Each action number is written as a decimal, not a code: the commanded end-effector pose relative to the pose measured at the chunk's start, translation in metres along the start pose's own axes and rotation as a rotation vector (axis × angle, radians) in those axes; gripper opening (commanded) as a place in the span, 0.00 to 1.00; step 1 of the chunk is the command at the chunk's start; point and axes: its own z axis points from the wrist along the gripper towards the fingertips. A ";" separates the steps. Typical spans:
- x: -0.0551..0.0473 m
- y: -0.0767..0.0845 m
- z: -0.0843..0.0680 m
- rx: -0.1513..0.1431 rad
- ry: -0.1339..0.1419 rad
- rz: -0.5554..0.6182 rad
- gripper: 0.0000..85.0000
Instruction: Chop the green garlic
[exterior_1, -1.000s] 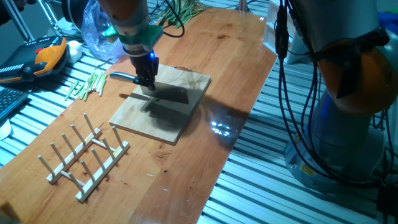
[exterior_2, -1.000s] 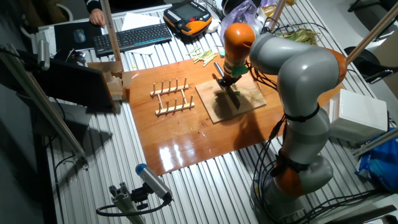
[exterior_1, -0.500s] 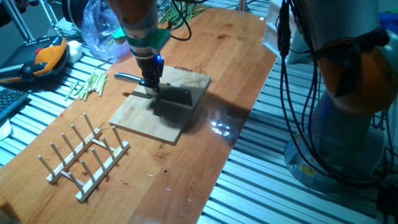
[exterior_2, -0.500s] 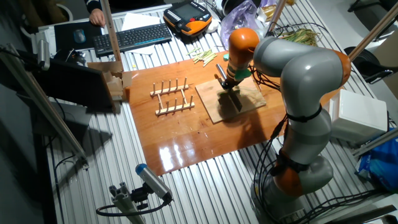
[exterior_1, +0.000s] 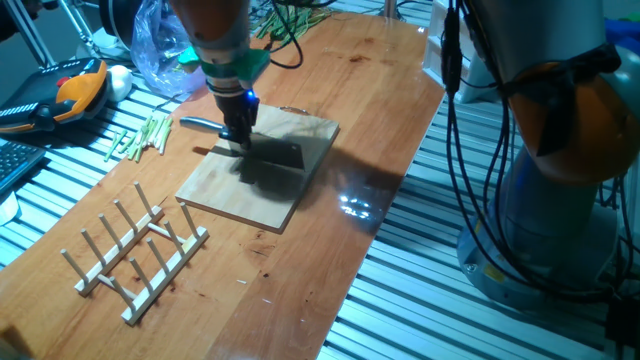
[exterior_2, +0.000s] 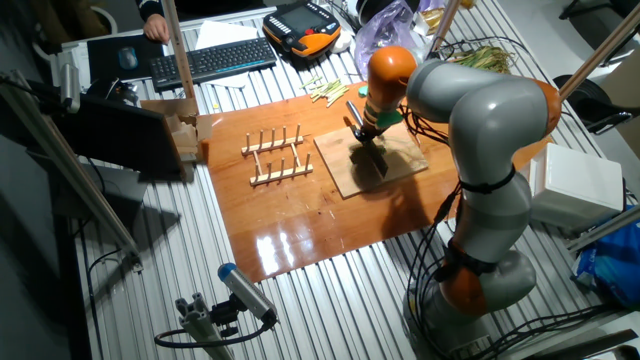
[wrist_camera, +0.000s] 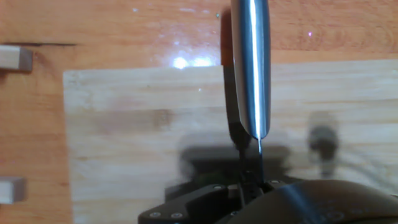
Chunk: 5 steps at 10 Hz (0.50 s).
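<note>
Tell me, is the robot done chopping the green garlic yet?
Done: the tool grips the knife. In hand: the blade is held low over the cutting board. Left: some green bits show on the board by the blade, but any chopping cannot be confirmed.

Lighting: overhead, moderately bright, fixed views slightly soft. Glare: white patches on the varnished bench (exterior_1: 352, 207), again near its front edge (exterior_2: 270, 250) in the other fixed view. Shadows: dark blot on the cutting board (exterior_1: 215, 185) below the gripper (exterior_1: 237, 138). Hand view: metal handle (wrist_camera: 250, 62) blurred, with a bright streak; the cutting board grain soft; a small bright glint above its far edge.
</note>
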 end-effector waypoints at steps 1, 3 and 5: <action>-0.005 0.001 -0.009 -0.001 0.001 0.007 0.00; -0.004 0.002 -0.013 0.007 0.005 0.010 0.00; 0.002 -0.006 -0.012 0.026 0.000 -0.010 0.00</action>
